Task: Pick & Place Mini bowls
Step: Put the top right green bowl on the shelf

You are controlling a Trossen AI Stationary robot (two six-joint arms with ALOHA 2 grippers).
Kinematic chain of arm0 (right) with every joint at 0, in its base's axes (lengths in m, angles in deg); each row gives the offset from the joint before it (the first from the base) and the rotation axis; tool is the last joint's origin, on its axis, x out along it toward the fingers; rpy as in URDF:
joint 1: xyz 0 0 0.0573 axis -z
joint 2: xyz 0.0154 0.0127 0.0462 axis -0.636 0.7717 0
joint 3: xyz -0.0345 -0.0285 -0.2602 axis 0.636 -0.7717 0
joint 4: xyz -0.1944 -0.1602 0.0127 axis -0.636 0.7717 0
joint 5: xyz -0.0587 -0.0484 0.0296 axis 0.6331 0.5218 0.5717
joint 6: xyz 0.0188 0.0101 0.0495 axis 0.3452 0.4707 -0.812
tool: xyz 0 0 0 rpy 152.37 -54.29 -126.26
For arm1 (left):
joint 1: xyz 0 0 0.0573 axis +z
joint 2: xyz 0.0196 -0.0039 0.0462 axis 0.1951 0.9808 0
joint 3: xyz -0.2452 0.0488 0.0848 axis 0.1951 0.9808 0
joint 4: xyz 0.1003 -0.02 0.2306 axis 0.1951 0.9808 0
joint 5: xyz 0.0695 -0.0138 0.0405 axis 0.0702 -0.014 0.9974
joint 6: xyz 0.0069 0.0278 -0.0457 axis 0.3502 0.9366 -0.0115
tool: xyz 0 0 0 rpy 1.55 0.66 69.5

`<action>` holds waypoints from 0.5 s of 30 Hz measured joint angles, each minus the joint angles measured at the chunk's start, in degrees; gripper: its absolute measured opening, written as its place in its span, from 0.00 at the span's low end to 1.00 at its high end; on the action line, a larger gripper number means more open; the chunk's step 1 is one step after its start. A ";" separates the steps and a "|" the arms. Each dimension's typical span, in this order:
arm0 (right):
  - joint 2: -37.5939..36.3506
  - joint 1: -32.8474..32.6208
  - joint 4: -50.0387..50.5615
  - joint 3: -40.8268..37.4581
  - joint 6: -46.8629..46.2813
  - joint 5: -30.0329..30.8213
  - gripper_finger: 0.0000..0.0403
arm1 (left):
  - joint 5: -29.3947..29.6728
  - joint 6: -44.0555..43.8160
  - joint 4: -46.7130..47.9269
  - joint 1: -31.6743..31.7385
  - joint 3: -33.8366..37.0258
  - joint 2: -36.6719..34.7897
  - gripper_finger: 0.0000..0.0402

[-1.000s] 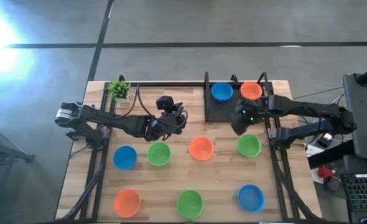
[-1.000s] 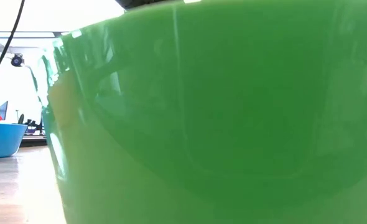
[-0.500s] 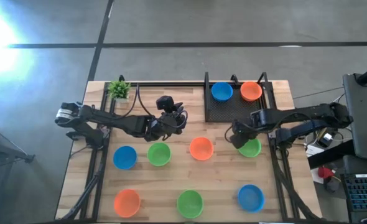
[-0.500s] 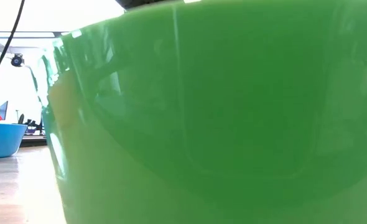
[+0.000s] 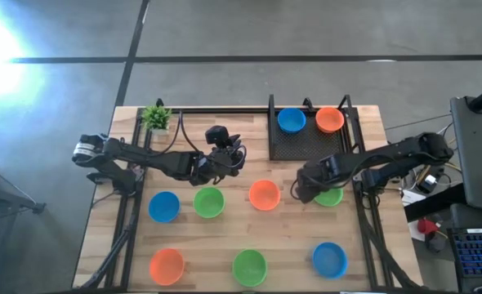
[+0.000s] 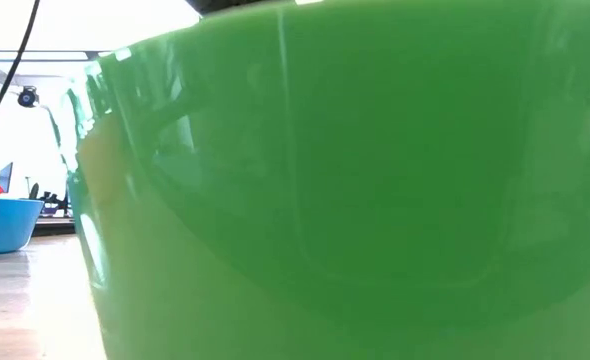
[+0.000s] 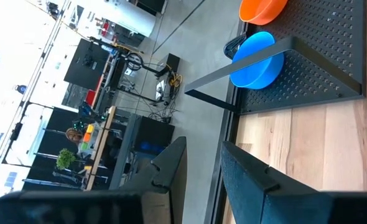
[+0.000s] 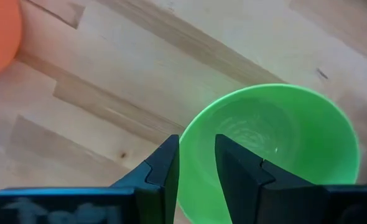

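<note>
Straddling the near rim of a green mini bowl [image 8: 277,149], the right pincer [image 8: 198,163] is parted, one finger inside, one outside, not clamped. That bowl sits on the tabletop [image 5: 294,237] right of an orange mini bowl [image 5: 264,194]. Left pincer [image 7: 202,165] hovers open near the black tray [image 5: 294,145] holding blue and orange bowls.

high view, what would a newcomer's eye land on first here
The bright mini bowls scattered over the wooden table, in orange, blue and green. Next, the right end effector, open, straddling the rim of a green bowl at the table's right. Behind it, a blue bowl and an orange bowl sit on a black tray.
</note>
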 joint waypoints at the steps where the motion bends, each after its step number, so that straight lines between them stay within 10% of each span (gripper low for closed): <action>1: 0.64 -0.32 -0.27 0.00 -0.33 -0.02 0.25 | 0.00 0.00 0.00 0.00 0.00 -0.02 0.26; 15: 8.30 -1.15 -3.26 -0.02 -0.60 -0.54 0.24 | 0.00 0.55 0.02 0.00 0.00 -0.02 0.26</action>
